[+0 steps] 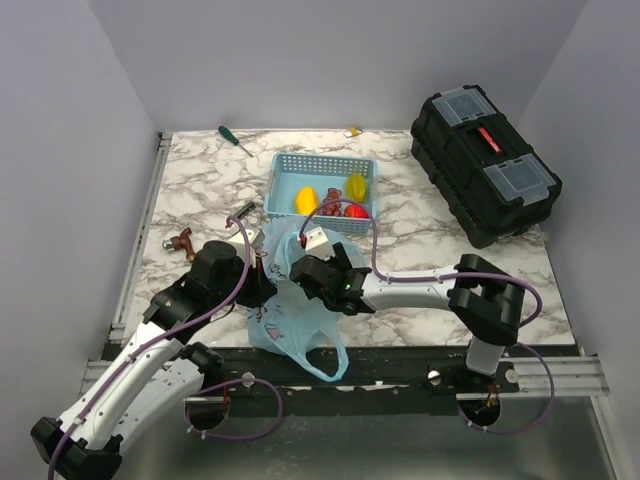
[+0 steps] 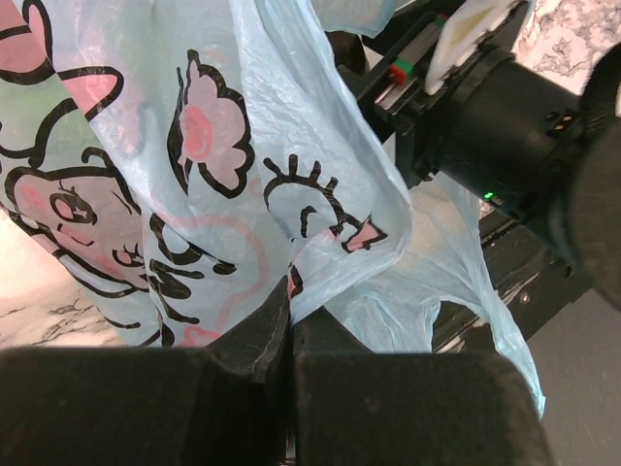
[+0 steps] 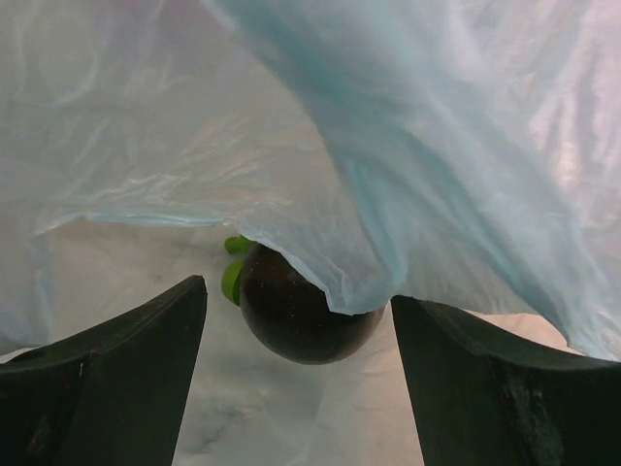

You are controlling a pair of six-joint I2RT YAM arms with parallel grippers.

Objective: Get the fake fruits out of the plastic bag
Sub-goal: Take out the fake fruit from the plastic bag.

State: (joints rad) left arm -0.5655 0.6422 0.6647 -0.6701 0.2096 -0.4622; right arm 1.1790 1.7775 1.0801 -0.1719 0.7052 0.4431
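Sitting inside plastic bag (image 3: 437, 146): dark plum (image 3: 296, 320); basket (image 1: 290, 165) holds fruits (image 1: 306, 199)

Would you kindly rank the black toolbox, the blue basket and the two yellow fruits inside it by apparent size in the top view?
1. black toolbox
2. blue basket
3. left yellow fruit and right yellow fruit: they look alike, so unranked.

Marble tabletop (image 1: 200, 190), plain grey walls (image 1: 330, 60)

Soft even light, blurry wrist-view foregrounds.
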